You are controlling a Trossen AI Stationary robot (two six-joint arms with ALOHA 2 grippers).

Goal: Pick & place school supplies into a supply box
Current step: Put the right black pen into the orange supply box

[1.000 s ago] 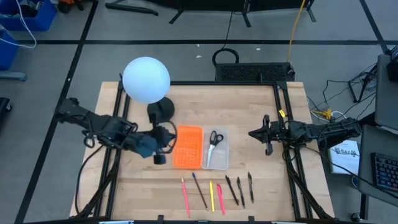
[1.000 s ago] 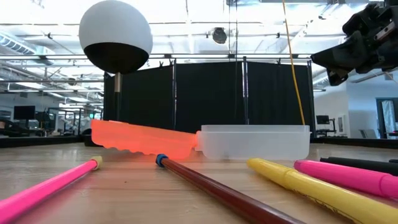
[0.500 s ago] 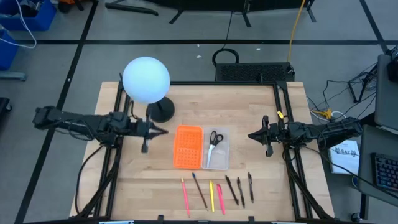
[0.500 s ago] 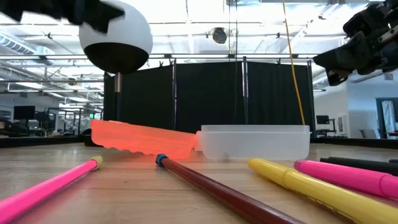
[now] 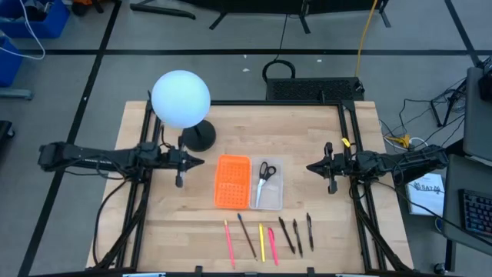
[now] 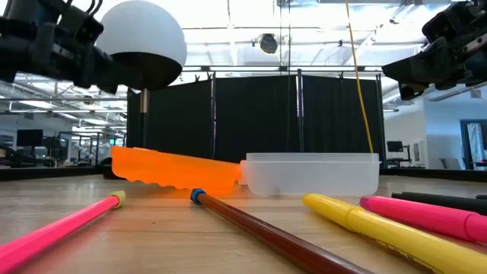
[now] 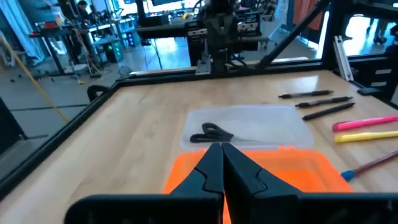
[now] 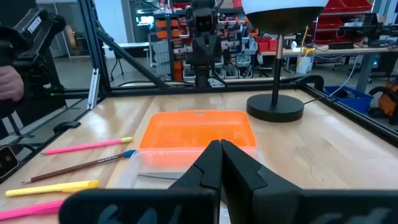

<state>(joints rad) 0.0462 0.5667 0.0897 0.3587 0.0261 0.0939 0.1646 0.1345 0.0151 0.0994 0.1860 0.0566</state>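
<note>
Left gripper (image 5: 197, 161): fingers pressed together, holding nothing, hovering over bare wood just left of the orange lid panel (image 5: 232, 181). A second ago it was higher and tilted, in the air near the lid's left edge; it is now lying level and drawn back (the arm is stretching straight out from the table's left side).
Right gripper (image 5: 311, 166): shut and empty, waiting right of the supply box (image 5: 268, 185), in the same spot as a second ago.
Supply box: lying open mid-table, the clear tray on the right, joined to the orange lid; unmoved since the earlier frames.
Scissors (image 5: 264, 171): resting inside the clear tray, handles toward the far edge of the table.
Pens and pencils (image 5: 261, 239): lying in a row on the table near its front edge, outside the box (pink, brown, yellow, pink, then three dark ones), unchanged.
Globe lamp (image 5: 181, 98): standing behind the left gripper, its black base just beyond the lid's far left corner.
</note>
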